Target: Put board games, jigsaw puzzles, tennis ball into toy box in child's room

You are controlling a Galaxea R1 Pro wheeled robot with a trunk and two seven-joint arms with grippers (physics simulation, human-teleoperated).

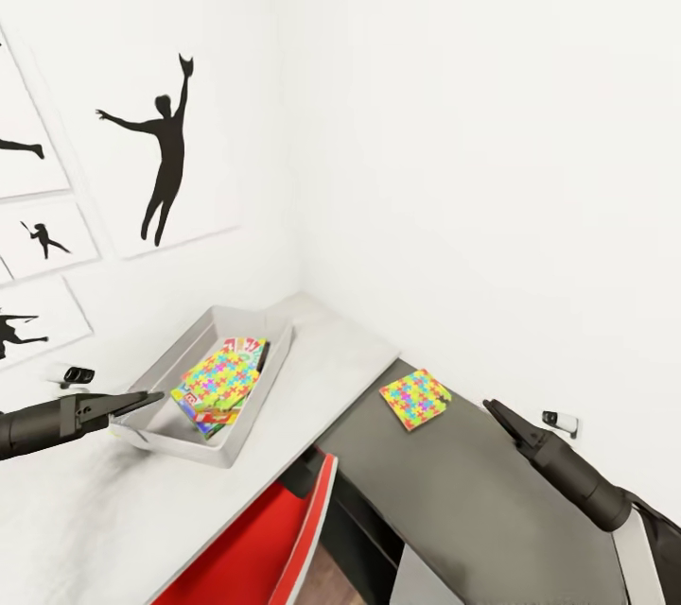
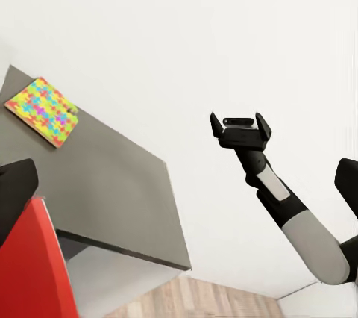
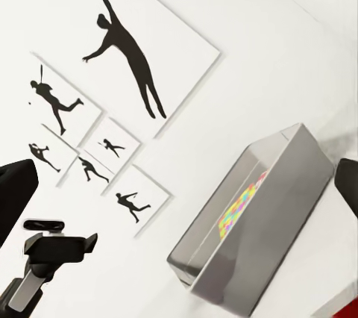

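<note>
Facing a white corner of the room, the head camera took in the walls first, then the table [image 1: 359,354], whose light grey top ran from lower left toward the centre, with the lower dark grey section [image 1: 473,482] spreading to the lower right. Black ball-player pictures [image 1: 165,146] hung on the left wall. A red chair back [image 1: 284,529] showed at bottom centre, below the table edge.

The toy box [image 1: 156,364] sat on the light grey top, left of centre. Inside it lay a jigsaw puzzle [image 1: 219,376] on top of stacked board games [image 1: 203,418], with a further printed cover peeking out behind it. Through the open top in the right wrist view, the box [image 3: 283,206] showed only part of the colourful puzzle.

The second jigsaw puzzle [image 1: 415,398] lay flat on the dark section, right of centre, well apart from the toy box and outside it. It also showed in the left wrist view [image 2: 42,111], at the upper left.

The left gripper [image 1: 142,400] hung at mid-left just beside the near corner of the box, empty; in the right wrist view [image 3: 60,242] its jaws stood apart. The right gripper [image 1: 496,412] hovered at lower right over the dark section, near the loose puzzle, empty; in the left wrist view [image 2: 241,124] its fingers stood parted.
</note>
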